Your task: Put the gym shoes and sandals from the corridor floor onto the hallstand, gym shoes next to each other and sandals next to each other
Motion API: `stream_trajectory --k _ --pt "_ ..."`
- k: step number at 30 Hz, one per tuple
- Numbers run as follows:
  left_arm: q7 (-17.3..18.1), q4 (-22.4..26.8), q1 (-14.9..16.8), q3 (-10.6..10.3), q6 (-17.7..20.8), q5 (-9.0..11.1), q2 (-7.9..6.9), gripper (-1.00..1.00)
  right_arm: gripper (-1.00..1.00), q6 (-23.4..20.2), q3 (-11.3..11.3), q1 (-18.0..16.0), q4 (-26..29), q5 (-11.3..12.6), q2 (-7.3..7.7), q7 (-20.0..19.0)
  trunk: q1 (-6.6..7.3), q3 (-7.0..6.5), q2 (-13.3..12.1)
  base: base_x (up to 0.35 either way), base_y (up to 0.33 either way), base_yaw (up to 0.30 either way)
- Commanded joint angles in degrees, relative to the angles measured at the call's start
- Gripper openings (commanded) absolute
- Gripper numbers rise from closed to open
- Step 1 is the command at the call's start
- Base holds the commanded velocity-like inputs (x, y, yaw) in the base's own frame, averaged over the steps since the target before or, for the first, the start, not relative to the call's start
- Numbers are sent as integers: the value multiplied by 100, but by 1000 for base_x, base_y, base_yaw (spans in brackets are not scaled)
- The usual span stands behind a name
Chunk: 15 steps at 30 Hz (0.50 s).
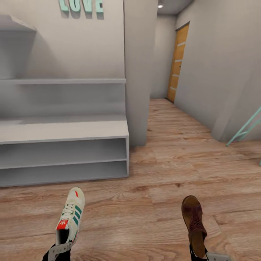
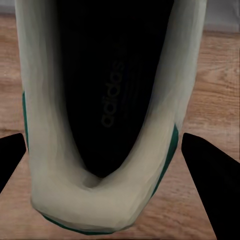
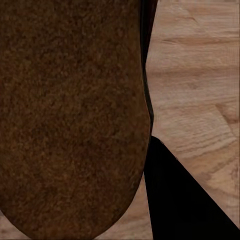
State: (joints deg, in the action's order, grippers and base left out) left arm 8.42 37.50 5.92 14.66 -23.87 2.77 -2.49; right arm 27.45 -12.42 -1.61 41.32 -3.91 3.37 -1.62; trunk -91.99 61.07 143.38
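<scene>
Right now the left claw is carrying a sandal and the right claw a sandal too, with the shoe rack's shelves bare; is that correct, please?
Not quite. The left claw is holding a gym shoe, cream with green stripes, as the head view shows; the left wrist view looks into its opening. The right claw does hold a brown sandal, and the visible shelves of the shoe rack are bare.

Left gripper (image 1: 59, 250), right gripper (image 1: 204, 255): both low, clamped.
</scene>
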Motion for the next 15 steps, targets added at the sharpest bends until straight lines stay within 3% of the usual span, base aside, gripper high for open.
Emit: stream_trajectory --k 1,4,15 --pt "54 -6 5 20 -10 31 3 -100 -100 14 -24 -3 -2 -23 -3 -31 1 0 2 0 0 248" --pt "54 -6 6 19 -11 30 3 -100 -100 14 -24 -4 0 -21 -3 -31 1 -10 2 0 0 204" --pt "54 -4 6 20 -10 31 3 -100 -100 14 -24 -3 48 -6 -13 -30 1 -4 2 0 0 12"
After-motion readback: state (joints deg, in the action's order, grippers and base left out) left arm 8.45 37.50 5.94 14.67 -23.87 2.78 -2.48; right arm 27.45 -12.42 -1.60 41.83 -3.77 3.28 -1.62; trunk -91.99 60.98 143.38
